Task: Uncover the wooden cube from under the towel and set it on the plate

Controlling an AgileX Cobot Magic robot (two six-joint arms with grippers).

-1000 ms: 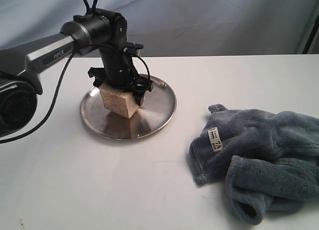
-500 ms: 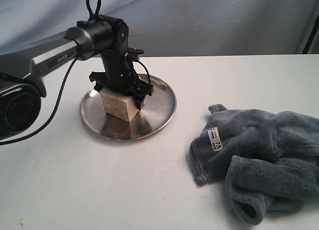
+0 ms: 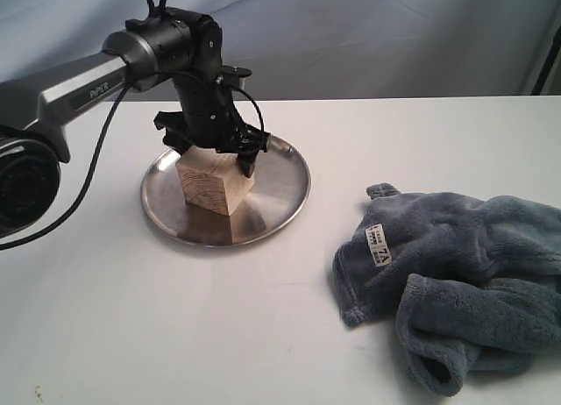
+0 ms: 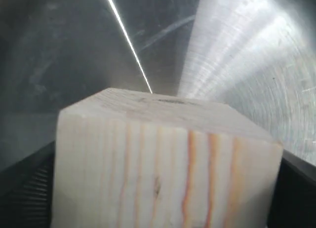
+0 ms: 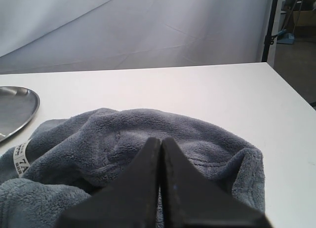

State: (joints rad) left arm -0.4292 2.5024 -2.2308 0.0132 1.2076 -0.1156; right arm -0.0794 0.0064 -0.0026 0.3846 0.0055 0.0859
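Note:
The wooden cube (image 3: pixel 215 184) rests on the steel plate (image 3: pixel 280 181), left of the middle of the white table. My left gripper (image 3: pixel 214 155) hangs just over the cube, open, one finger on each side of its upper part. In the left wrist view the cube (image 4: pixel 163 173) fills the space between the dark fingers (image 4: pixel 27 188), with the plate (image 4: pixel 247 55) behind it. The blue-grey towel (image 3: pixel 465 265) lies crumpled at the right, its white label (image 3: pixel 377 245) facing up. My right gripper (image 5: pixel 161 144) is shut and empty above the towel (image 5: pixel 123 134); it is out of the exterior view.
The table's far edge meets a grey-blue backdrop (image 3: pixel 368 37). The left arm's cable (image 3: pixel 96 155) loops down beside the plate. In the right wrist view the plate's rim (image 5: pixel 15 107) shows beyond the towel, and the table's side edge (image 5: pixel 291 90) drops off.
The left gripper has risen a little off the cube and its fingers have parted; the cube stays put on the plate. The towel has not moved.

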